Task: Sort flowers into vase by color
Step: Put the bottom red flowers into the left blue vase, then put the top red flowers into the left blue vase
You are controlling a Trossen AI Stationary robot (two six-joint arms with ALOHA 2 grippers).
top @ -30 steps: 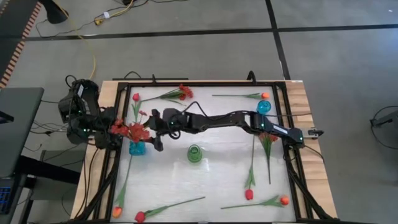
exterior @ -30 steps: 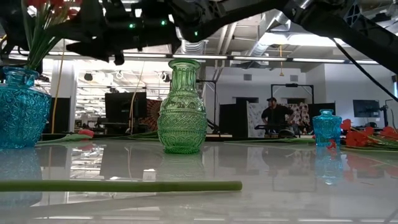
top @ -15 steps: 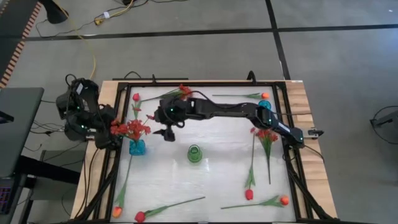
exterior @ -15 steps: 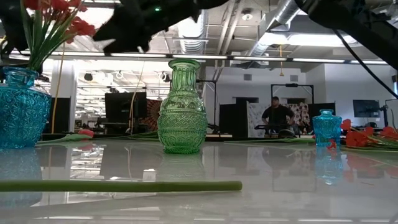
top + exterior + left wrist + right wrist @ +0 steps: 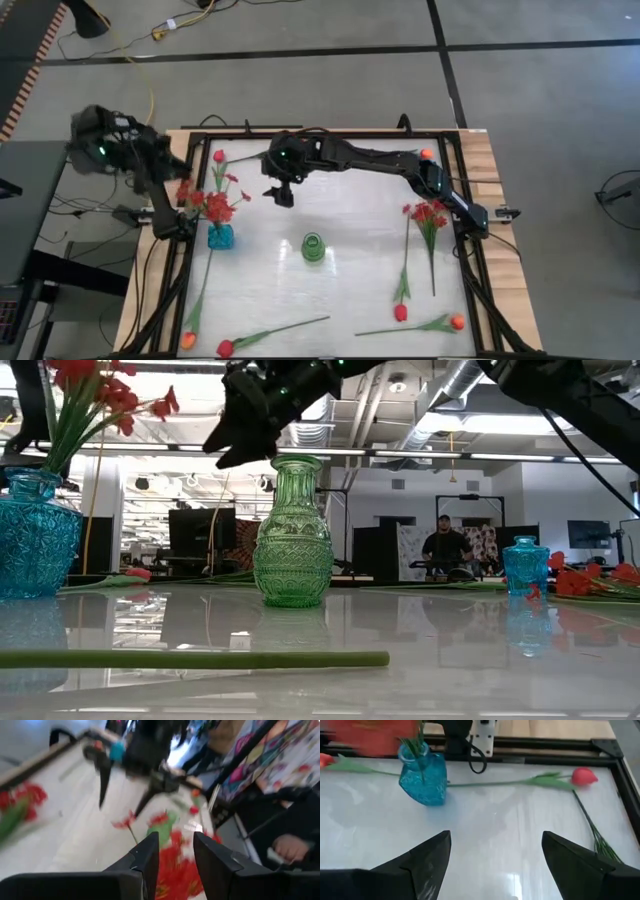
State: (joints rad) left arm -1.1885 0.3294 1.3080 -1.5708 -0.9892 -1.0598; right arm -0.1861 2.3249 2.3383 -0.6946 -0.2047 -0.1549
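Red spray [image 5: 208, 206] sits in our blue vase [image 5: 220, 238] — right gripper [image 5: 283, 193], jaws wide and empty, next needs another flower.

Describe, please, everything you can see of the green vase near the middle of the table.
The green vase is translucent patterned glass with a round belly, narrow neck and flared rim. It stands upright on the glossy white table, holds no flowers, and nothing touches it. The right gripper hovers above and beyond it.
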